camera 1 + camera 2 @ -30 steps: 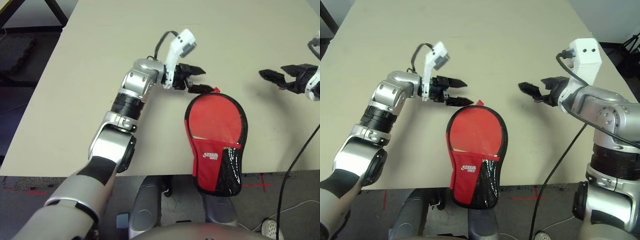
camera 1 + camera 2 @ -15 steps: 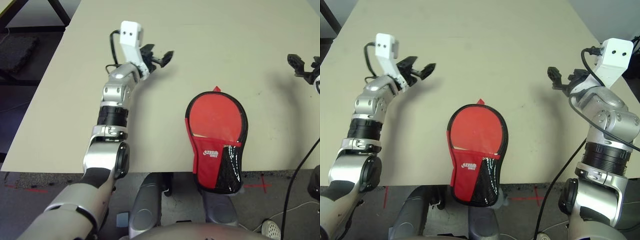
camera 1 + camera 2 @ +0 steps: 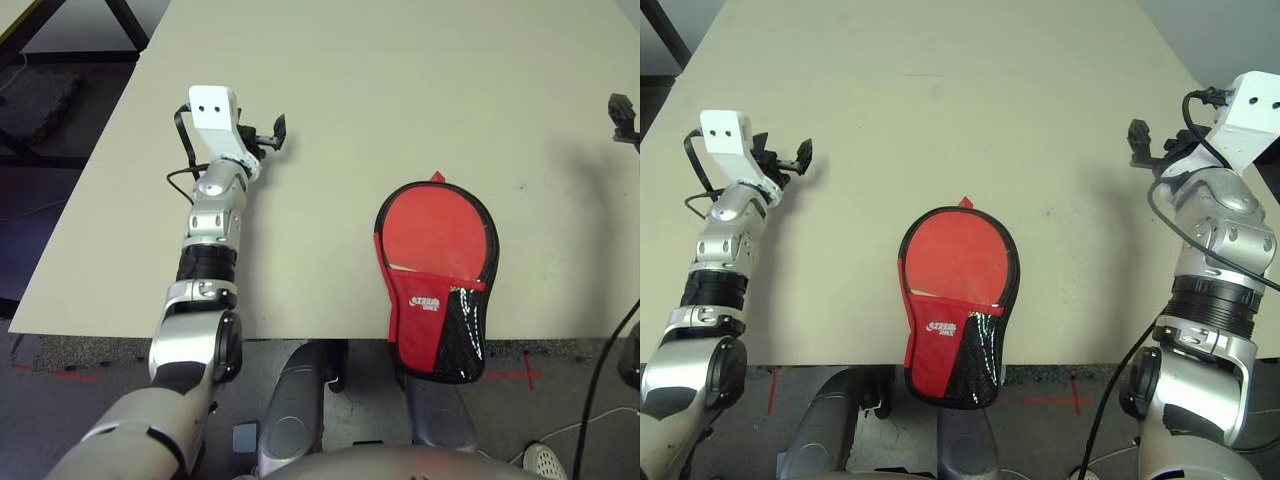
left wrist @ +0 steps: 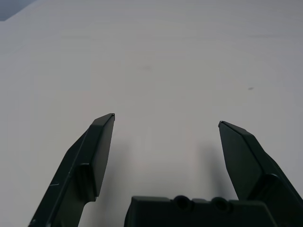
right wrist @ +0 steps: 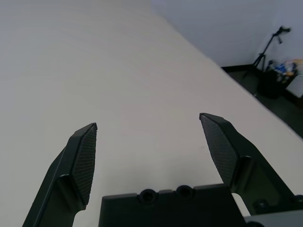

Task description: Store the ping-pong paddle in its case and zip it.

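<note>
With both spread, pincers (image 3: 790, 160) apart.

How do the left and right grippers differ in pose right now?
The left gripper is over the table's left part, well inside its edge; the right gripper hangs near the table's right edge. The left sits a bit nearer the case. Both are open, empty, and apart from the case.

Laboratory or studio setting: bare beige rectangular table (image 3: 940, 90), grey carpet with red tape crosses (image 3: 527, 374), black tripod stand (image 5: 270, 47) against a plain wall.
</note>
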Motion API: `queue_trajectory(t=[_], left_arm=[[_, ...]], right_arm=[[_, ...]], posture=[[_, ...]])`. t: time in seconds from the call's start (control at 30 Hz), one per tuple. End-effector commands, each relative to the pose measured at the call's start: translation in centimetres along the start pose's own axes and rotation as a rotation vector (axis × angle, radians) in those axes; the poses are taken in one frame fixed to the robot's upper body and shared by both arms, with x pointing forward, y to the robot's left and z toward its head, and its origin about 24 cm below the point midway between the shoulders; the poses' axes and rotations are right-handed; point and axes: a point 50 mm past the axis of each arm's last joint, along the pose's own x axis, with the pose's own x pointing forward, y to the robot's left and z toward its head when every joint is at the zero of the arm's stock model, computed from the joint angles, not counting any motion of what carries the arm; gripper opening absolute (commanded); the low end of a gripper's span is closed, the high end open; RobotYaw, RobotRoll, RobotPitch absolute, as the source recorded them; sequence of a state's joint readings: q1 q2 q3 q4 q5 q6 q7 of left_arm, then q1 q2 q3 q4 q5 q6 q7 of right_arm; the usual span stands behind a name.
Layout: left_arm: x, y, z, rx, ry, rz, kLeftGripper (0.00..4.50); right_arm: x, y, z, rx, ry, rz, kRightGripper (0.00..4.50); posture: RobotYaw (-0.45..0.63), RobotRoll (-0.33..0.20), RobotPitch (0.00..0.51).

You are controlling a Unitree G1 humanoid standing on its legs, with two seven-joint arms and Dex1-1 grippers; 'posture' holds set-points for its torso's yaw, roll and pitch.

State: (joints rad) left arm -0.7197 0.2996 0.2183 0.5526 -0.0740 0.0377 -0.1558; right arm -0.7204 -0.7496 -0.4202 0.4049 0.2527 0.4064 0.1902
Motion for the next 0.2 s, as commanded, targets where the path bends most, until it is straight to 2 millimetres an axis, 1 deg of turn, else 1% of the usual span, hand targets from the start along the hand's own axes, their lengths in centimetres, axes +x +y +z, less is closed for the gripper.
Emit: queue_trajectory(t=[0.03,0.2], left_arm=[[-0.7,0.7,-0.3,0.025,-0.008,0.044,4.50],[-1.7,1.6,-0.9,0.037,-0.016,0.121,4.50]], right_arm=[[-0.1,-1.1,-0.7,0.003,0.012,-0.041,4.48],[-0.4,-1.1,-0.9,-0.001,0.012,-0.037,4.48]], posture=[[-0.06,0.000,0.300],[-0.09,0.000,0.303]])
